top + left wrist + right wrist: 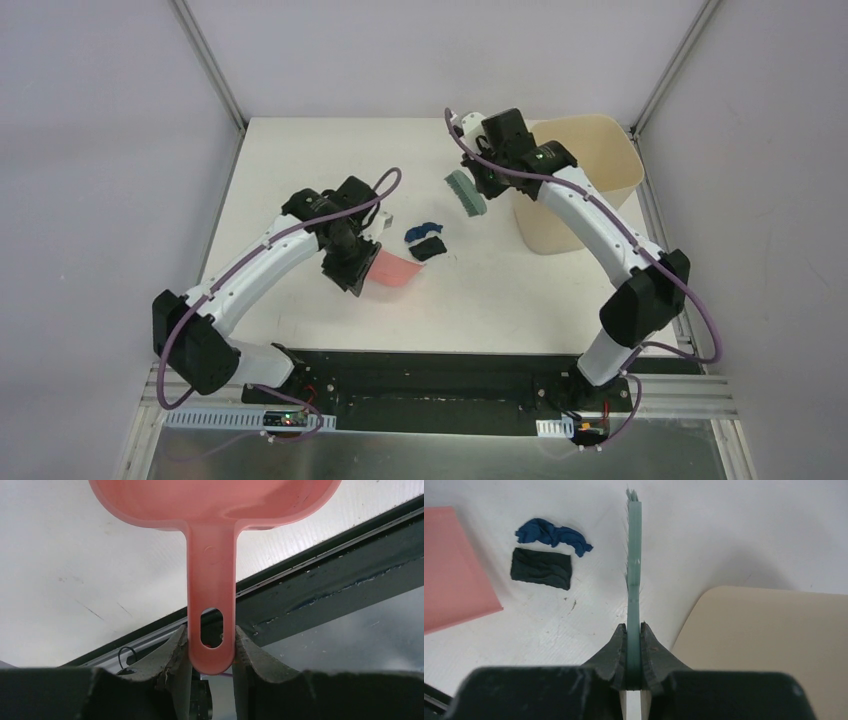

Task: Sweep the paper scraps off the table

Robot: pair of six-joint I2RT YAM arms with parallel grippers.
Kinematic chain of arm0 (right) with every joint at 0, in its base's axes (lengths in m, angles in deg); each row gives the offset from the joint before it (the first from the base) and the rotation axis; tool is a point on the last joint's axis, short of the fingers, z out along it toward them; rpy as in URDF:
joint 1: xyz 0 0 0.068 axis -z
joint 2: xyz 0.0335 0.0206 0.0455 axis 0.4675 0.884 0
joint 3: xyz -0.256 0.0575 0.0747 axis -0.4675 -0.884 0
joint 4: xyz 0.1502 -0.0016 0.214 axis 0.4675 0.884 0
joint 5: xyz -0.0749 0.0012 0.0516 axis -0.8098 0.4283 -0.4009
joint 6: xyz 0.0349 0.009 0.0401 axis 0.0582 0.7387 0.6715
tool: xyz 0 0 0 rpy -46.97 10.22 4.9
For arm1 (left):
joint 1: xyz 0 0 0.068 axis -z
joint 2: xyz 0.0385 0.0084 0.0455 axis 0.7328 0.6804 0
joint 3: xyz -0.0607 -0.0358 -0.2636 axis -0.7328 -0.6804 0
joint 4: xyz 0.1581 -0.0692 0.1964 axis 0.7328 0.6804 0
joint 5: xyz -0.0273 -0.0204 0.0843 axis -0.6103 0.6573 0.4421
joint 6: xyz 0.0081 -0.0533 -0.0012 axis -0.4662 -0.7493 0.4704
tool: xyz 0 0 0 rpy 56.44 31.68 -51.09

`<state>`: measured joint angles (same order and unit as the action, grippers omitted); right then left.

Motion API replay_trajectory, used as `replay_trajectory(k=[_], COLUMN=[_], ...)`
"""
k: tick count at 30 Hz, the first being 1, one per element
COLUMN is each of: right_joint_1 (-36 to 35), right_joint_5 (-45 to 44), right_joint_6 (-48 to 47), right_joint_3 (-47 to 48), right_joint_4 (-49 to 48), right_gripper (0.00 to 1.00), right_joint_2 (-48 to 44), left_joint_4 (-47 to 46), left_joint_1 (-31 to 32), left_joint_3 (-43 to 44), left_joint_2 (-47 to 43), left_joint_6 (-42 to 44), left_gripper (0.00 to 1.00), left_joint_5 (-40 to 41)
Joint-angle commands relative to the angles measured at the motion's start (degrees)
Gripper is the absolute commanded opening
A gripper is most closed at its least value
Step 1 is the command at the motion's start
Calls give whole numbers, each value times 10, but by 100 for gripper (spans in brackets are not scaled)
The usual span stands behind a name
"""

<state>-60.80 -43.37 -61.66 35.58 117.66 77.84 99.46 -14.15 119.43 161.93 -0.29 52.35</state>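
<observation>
Two paper scraps lie mid-table: a dark blue scrap point(421, 231) point(554, 533) and a black scrap point(430, 249) point(541, 568) just in front of it. My left gripper point(345, 268) point(210, 636) is shut on the handle of the pink dustpan point(393, 268) point(210, 580), whose mouth lies a short way left of the scraps. My right gripper point(478, 172) point(634, 630) is shut on the thin handle of the teal brush point(465, 192) point(634, 555), held above the white table point(300, 160) to the right of the scraps.
A beige bin point(590, 190) point(774, 645) stands at the back right, close beside my right arm. A small whitish mount sits on the left wrist. Grey frame posts rise at the far corners. The black base rail point(325, 585) runs along the near edge.
</observation>
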Motion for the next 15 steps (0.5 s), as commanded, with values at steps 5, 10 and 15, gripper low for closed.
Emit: replay_trajectory(k=[5, 10, 15], right_joint_1=[-1, -1, -4], right_joint_5=[-46, -22, 35], right_joint_6=[-21, -8, 18], right_joint_3=[71, 113, 142], right_joint_4=[-2, 10, 30], right_gripper=[0, 0, 0], right_joint_2=[76, 121, 166], left_joint_4=[24, 14, 0], left_joint_1=[47, 52, 60], left_joint_3=[47, 39, 25], left_joint_2=[81, 100, 104], left_joint_6=[28, 25, 22], left_gripper=[0, 0, 0], left_joint_5=[4, 30, 27])
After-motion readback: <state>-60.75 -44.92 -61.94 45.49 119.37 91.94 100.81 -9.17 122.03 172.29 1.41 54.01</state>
